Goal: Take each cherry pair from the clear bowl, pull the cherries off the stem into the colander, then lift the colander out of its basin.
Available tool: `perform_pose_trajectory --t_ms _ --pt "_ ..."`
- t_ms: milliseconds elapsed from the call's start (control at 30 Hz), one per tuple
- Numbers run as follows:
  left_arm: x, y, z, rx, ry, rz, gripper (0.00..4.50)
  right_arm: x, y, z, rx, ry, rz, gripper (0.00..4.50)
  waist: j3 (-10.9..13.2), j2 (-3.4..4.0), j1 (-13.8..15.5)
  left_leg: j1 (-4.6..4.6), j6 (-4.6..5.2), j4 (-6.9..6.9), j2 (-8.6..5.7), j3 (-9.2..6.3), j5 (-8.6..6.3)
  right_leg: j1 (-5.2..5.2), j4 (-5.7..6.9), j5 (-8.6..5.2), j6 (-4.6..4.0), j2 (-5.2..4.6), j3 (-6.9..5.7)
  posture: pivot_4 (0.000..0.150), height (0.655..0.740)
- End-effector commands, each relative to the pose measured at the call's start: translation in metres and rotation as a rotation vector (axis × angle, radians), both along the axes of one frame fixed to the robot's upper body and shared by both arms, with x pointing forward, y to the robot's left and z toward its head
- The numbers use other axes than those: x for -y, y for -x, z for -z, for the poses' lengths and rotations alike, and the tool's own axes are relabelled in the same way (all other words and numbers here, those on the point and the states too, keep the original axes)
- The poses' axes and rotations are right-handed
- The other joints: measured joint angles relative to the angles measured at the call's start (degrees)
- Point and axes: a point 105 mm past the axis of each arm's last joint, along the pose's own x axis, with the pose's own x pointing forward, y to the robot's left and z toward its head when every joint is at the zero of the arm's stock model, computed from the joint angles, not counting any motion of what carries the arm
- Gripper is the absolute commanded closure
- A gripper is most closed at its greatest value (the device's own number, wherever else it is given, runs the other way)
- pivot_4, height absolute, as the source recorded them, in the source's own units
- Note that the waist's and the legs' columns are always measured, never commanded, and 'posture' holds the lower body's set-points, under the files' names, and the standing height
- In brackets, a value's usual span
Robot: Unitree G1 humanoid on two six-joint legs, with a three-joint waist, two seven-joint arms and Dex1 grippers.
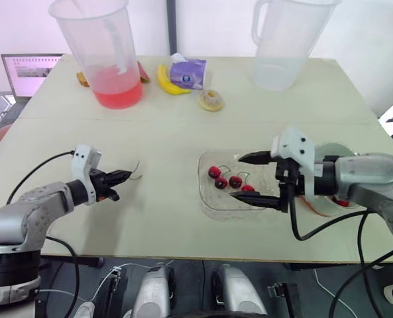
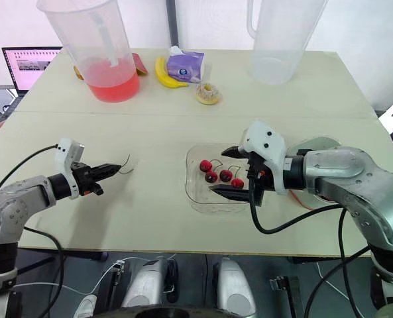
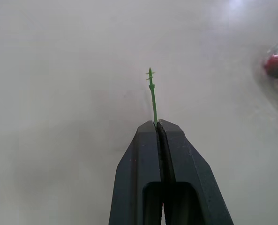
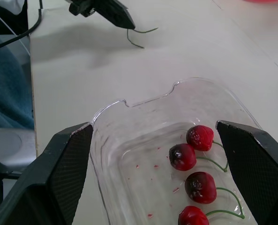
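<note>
Our left gripper, well left of the clear bowl, is clamped on a bare stem. Our right gripper gapes over that bowl's cherries. We should centre on one pair, then pinch.

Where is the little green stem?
In the head views, the green stem is pinched in the left gripper, over the table on the robot's left side, left of the clear bowl holding four cherries.

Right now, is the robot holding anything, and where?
The jaws of the left gripper pinch a green stem by one end; the right gripper, open, holds nothing.
</note>
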Motion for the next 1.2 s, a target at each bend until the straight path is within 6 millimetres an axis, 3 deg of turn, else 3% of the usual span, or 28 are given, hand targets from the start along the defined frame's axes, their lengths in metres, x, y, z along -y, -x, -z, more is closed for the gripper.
perform_pose_trajectory --t_ms 33,67,167,400,633,733,767,833,933,1100,1200 --pt "-0.009 -0.003 -0.001 0.011 -0.021 -0.039 4.5 -0.003 0.002 -0.008 0.036 -0.002 -0.013 0.07 0.0 0.0 0.0 0.0 0.0 0.0 0.0 0.0 0.0 0.0 0.0 0.0 0.0 -0.01 0.0 0.15 0.74" --pt "-0.01 -0.004 0.0 0.005 -0.025 -0.049 4.5 -0.004 0.002 -0.008 0.034 -0.003 -0.012 0.07 0.0 0.0 0.0 0.0 0.0 0.0 0.0 0.0 0.0 0.0 0.0 0.0 0.0 -0.02 0.0 0.15 0.74" --pt "-0.015 -0.007 0.003 0.005 -0.045 -0.072 3.55 -0.004 0.003 -0.008 0.033 -0.002 -0.01 0.0 0.0 0.0 0.0 0.0 0.0 0.0 0.0 0.0 0.0 0.0 0.0 0.0 -0.01 -0.03 -0.01 0.15 0.74" --pt "-0.027 -0.021 0.001 0.044 -0.096 -0.136 0.06 -0.005 0.004 -0.013 0.04 -0.014 -0.001 0.0 0.0 0.0 0.0 0.01 0.0 0.0 0.0 0.0 0.0 0.0 0.0 0.01 -0.02 -0.06 -0.02 0.15 0.74" --pt "-0.034 -0.039 -0.023 0.167 -0.177 -0.132 0.06 0.0 0.002 -0.016 0.049 -0.024 0.035 0.0 0.0 0.0 0.0 -0.01 0.01 -0.01 0.0 0.01 -0.01 -0.01 0.0 0.01 -0.02 -0.06 -0.03 0.15 0.74" --pt "-0.023 -0.045 -0.053 0.285 -0.168 -0.072 0.06 0.006 0.001 -0.016 0.045 -0.034 0.071 0.0 0.0 -0.02 0.2 -0.01 0.02 -0.01 0.0 0.01 -0.01 -0.01 0.0 0.01 -0.02 -0.08 -0.03 0.15 0.74" --pt "-0.01 -0.043 -0.071 0.355 -0.152 -0.001 0.06 0.008 0.0 -0.016 0.042 -0.032 0.088 0.0 0.0 -0.04 0.2 -0.03 0.02 0.0 0.0 0.0 -0.01 -0.01 0.0 0.01 -0.02 -0.08 -0.06 0.15 0.74" --pt "0.016 -0.033 -0.099 0.458 -0.112 0.145 0.06 0.011 0.0 -0.014 0.033 -0.027 0.113 0.0 0.0 -0.05 0.2 -0.05 0.02 0.0 -0.02 0.01 -0.01 -0.01 -0.01 0.02 -0.02 -0.1 -0.06 0.15 0.74" --pt "0.045 -0.012 -0.118 0.546 -0.114 0.346 0.06 0.014 0.0 -0.011 0.016 -0.012 0.136 0.0 0.0 -0.04 -0.1 -0.05 0.04 0.0 -0.03 0.04 -0.02 0.0 -0.03 0.02 -0.02 -0.13 -0.05 0.15 0.74" --pt "0.069 0.016 -0.12 0.585 -0.131 0.612 0.06 0.018 0.0 -0.006 -0.016 0.04 0.167 0.0 0.0 0.04 -0.4 0.04 -0.01 -0.04 0.03 0.07 0.0 0.0 0.0 0.01 -0.03 -0.02 -0.02 0.15 0.74" --pt "0.082 0.042 -0.111 0.53 -0.168 0.84 0.06 0.021 -0.002 -0.004 -0.037 0.119 0.182 0.0 0.0 0.03 -0.3 0.02 0.0 -0.03 0.02 0.07 0.0 -0.01 -0.01 0.01 -0.03 0.0 -0.02 0.15 0.74"
